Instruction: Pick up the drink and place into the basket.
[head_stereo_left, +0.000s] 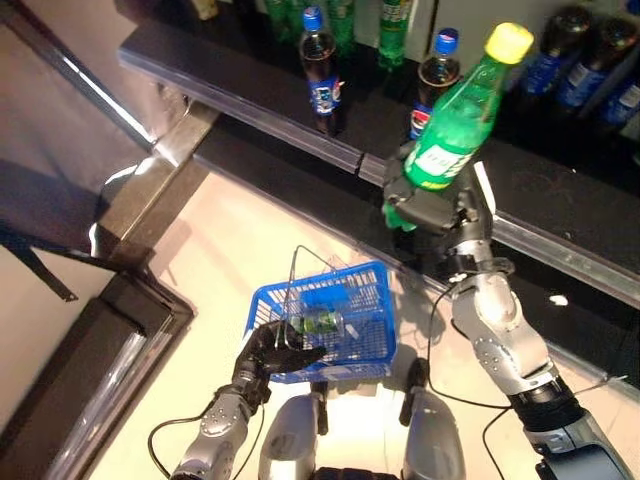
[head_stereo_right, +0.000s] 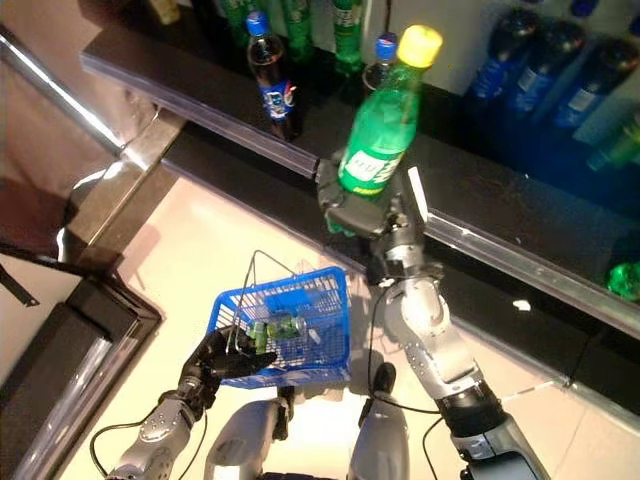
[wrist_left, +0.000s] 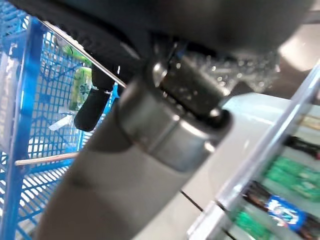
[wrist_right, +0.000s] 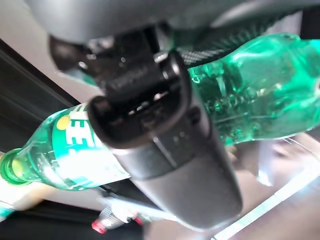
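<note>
Drink first: the green plastic bottle with the yellow cap (head_stereo_left: 458, 120) is being held up in the air by the right hand (head_stereo_left: 432, 210). Its dark fingers are curling round the bottle's lower part, and the cap is tilting up and away toward the shelf. The bottle is wearing a green and white label, but the letters are too blurry to read.

Closest to the robot, the left hand (head_stereo_left: 268, 352) is gripping the thin metal wire handle (head_stereo_left: 297, 290) of the blue plastic mesh basket (head_stereo_left: 350, 330). The basket is hanging low over the pale shiny floor (head_stereo_left: 225, 250). Something small and green (head_stereo_left: 318, 322) is already lying inside it; what it is cannot be told. The basket's top is open, and the held bottle is well above it and farther back, over the shelf's front edge.

Farther away, the long black shelf (head_stereo_left: 250, 85) is running across the view with a shiny metal strip along its front edge. Two dark cola bottles with blue caps (head_stereo_left: 320, 75) are standing on it, just beside the held bottle. More green bottles (head_stereo_left: 395, 30) and dark blue-labelled bottles (head_stereo_left: 565, 60) are standing behind, and their print is too small to read.
</note>
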